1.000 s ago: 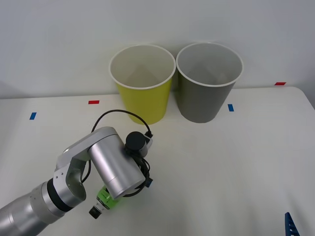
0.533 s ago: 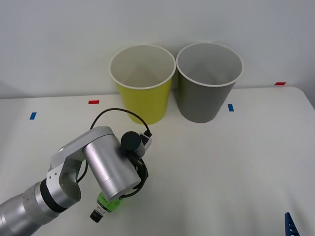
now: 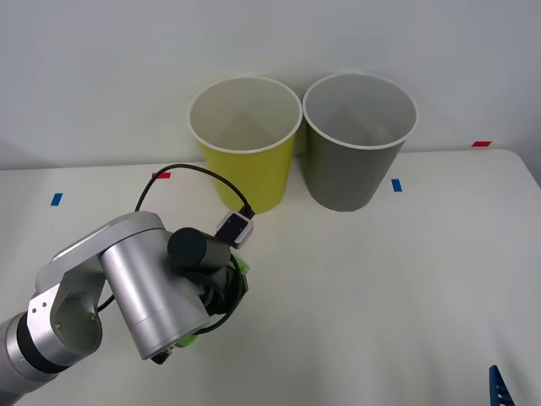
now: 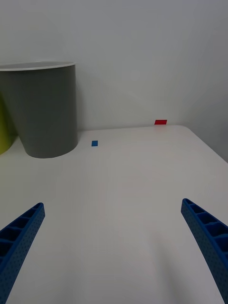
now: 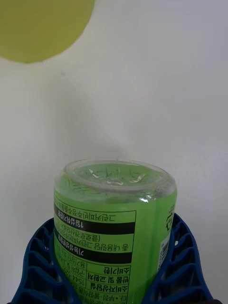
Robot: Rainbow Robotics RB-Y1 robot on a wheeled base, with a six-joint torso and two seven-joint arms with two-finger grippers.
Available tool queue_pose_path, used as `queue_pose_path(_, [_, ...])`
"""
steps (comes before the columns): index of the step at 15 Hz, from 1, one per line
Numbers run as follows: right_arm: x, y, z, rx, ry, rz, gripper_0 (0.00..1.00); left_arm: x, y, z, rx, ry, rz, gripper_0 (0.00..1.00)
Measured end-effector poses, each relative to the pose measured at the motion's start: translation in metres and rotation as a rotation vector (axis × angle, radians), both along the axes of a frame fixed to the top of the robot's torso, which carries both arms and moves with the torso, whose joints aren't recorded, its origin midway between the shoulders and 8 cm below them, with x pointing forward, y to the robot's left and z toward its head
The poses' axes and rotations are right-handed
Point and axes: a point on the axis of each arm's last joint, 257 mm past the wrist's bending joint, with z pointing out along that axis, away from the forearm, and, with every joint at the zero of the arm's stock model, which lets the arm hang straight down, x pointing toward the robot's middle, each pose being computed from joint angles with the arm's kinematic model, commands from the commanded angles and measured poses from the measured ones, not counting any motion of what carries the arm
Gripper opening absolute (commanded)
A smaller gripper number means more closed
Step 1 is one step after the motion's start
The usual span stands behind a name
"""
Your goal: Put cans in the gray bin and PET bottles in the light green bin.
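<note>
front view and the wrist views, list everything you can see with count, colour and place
light green bin: 1, yellow-green with white rim, upright at the table's far edge, on the left of the pair
gray bin: 1, dark gray with white rim, upright close beside the light green bin, on its right
PET bottle: 1, bright green label with black and white print, clear base, between the left tool's fingers
tape marks: 4, blue and red, on the table around the bins
table: 1, white
left tool: 1, blue ribbed fingers, shut on the PET bottle, over the table's near left part
right tool: 1, blue ribbed fingers, open, low at the table's near right
</note>
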Motion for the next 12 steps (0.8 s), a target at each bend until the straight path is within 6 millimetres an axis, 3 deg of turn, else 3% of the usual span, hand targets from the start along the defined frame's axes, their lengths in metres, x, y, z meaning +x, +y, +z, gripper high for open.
queue_pose_path(3, [0.000, 0.000, 0.000, 0.000, 0.000, 0.000, 1.00, 0.009, 0.007, 0.025, -0.018, -0.098, -0.091, 0.00])
queue_pose_path(5, [0.000, 0.000, 0.000, 0.000, 0.000, 0.000, 1.00, 0.003, 0.014, 0.040, -0.018, -0.150, -0.135, 0.00])
queue_pose_path(12, [0.000, 0.000, 0.000, 0.000, 0.000, 0.000, 1.00, -0.003, 0.020, 0.067, 0.025, -0.260, -0.231, 0.00])
